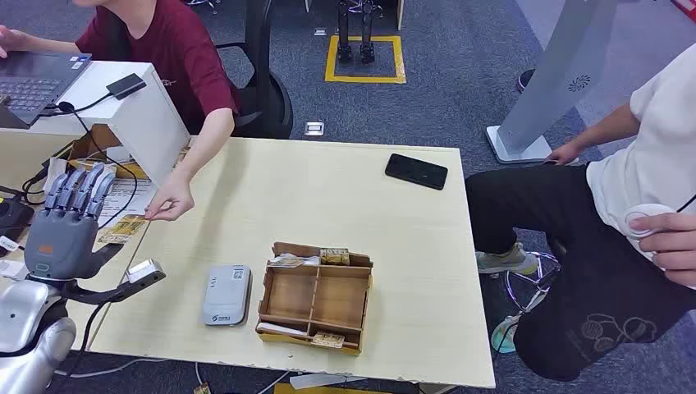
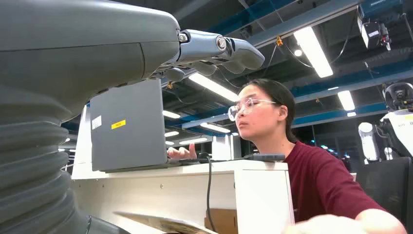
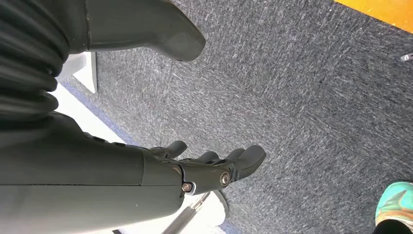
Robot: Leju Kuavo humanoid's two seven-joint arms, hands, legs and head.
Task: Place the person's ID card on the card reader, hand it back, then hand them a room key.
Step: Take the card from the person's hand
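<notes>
**Left robot hand raised and empty; card reader waiting on the desk**

From my station I saw the left robot hand (image 1: 67, 220) held upright at the desk's (image 1: 328, 197) left edge, fingers straight and slightly apart, holding nothing. The right robot hand (image 3: 214, 170) hung over grey carpet, fingers loosely extended around nothing.

The card reader (image 1: 226, 295) was one small grey slab with rounded corners and a pale label on top, lying flat near the front of the desk, just left of the wooden tray (image 1: 315, 297). That tray was a single open box split into compartments, with a few cards (image 1: 333, 256) tucked along its far and near edges; I could not count them exactly.

A person in a dark red shirt (image 1: 176, 49) sat at the far left, one hand (image 1: 170, 199) pinching something small and flat at the desk's left edge; I could not tell whether it was the ID card. One black phone (image 1: 416, 171) lay near the far right corner. A second person in white (image 1: 648, 156) sat to the right.
</notes>
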